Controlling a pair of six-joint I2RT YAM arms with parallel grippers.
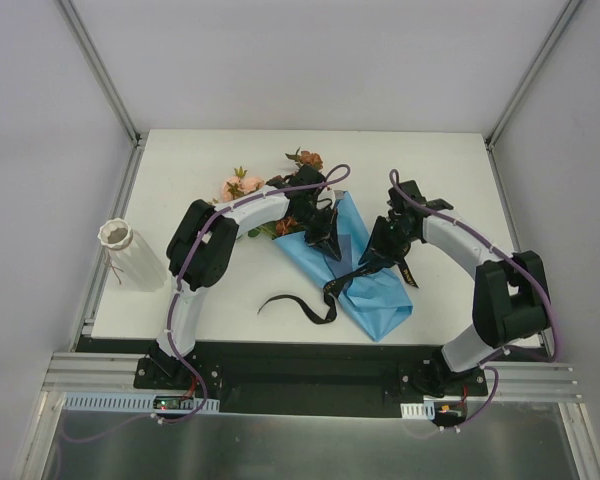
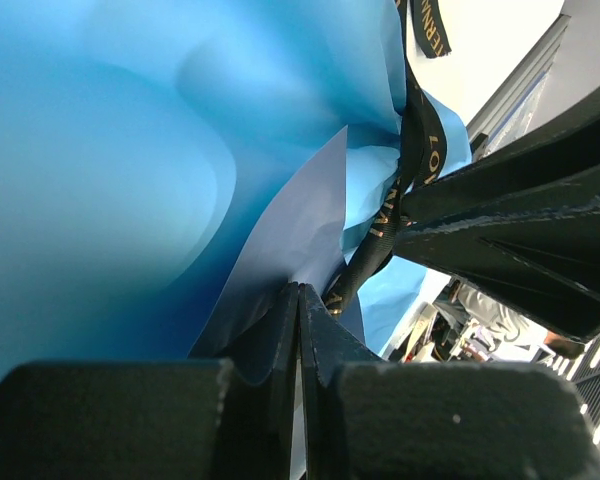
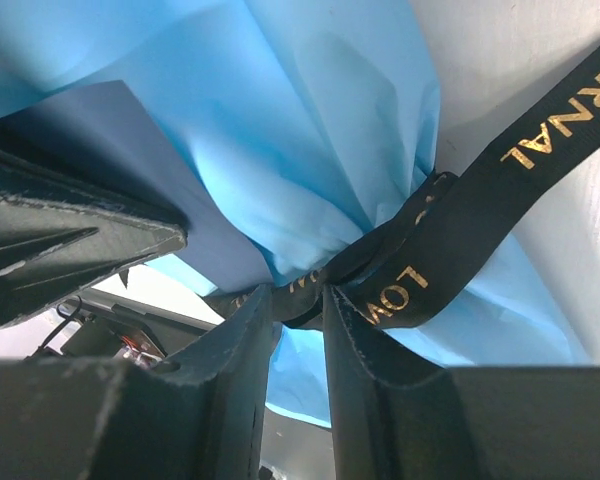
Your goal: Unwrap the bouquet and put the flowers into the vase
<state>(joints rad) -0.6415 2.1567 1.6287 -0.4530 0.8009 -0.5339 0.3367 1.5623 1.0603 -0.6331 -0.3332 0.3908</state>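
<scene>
bouquet [image 1: 365,285] diagonal, flowers [image 1: 242,187] far-left | left claw [image 2: 298,298] clenched on paper [image 2: 130,150] | right claw [image 3: 298,300] parted astride ribbon [image 3: 500,200]

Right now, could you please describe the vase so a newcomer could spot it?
On the white table, look to the left edge, beyond the left arm. The vase sits alone there, a ribbed white cylinder with a scalloped rim, far from the blue-wrapped bouquet.
</scene>
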